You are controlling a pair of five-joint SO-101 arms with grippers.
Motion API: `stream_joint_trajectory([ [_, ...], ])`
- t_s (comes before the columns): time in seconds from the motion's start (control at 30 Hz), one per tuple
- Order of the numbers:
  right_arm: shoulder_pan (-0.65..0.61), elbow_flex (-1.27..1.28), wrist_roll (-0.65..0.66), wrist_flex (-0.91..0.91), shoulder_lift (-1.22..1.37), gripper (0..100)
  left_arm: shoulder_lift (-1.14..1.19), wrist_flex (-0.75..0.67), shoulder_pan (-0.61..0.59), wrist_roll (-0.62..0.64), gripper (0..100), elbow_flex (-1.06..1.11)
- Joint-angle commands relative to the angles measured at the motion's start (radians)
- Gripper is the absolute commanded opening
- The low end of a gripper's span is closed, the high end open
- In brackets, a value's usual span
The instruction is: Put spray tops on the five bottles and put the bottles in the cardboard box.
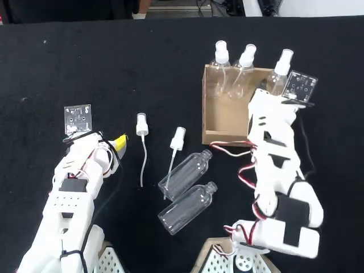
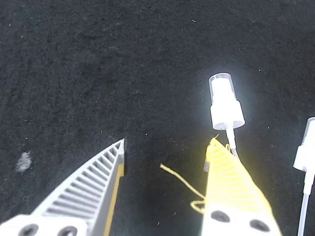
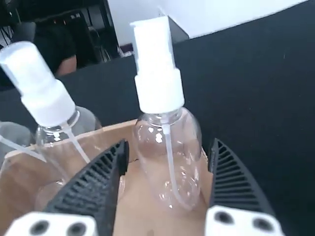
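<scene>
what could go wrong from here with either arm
1. The right gripper is open with a finger on either side of the capped bottle standing by the cardboard box wall. Pulling away crooked might tip it.
2. In the left wrist view, the left gripper has its yellow fingertip lined up with the spray top at its thin tube. Closing there would pinch neither the tube nor the head.
3. The uncapped bottles lie on their sides and may roll.
</scene>
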Motion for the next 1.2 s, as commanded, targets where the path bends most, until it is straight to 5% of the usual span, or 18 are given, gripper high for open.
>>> stream_joint_trajectory([
  [0.0,-0.005,0.018,-0.003,0.005,-0.091,21.9,-0.011,-0.02,0.012,-0.008,26,-0.01],
  [0.13,-0.005,0.051,-0.003,0.08,-0.15,21.9,-0.012,-0.02,0.012,-0.008,26,-0.01],
  [0.47,0.112,0.03,-0.002,0.661,-0.504,21.8,-0.012,-0.02,0.012,-0.008,26,-0.01],
  [0.6,0.161,0.004,-0.002,0.802,-0.621,10.0,-0.011,-0.02,0.012,-0.008,26,-0.013],
  [0.67,0.178,-0.019,0.011,0.816,-0.628,0.4,-0.012,-0.02,0.012,-0.008,26,-0.013],
  [1.17,0.176,-0.193,0.13,0.733,-0.282,1.1,-0.014,-0.02,0.012,-0.008,26,-0.01],
])
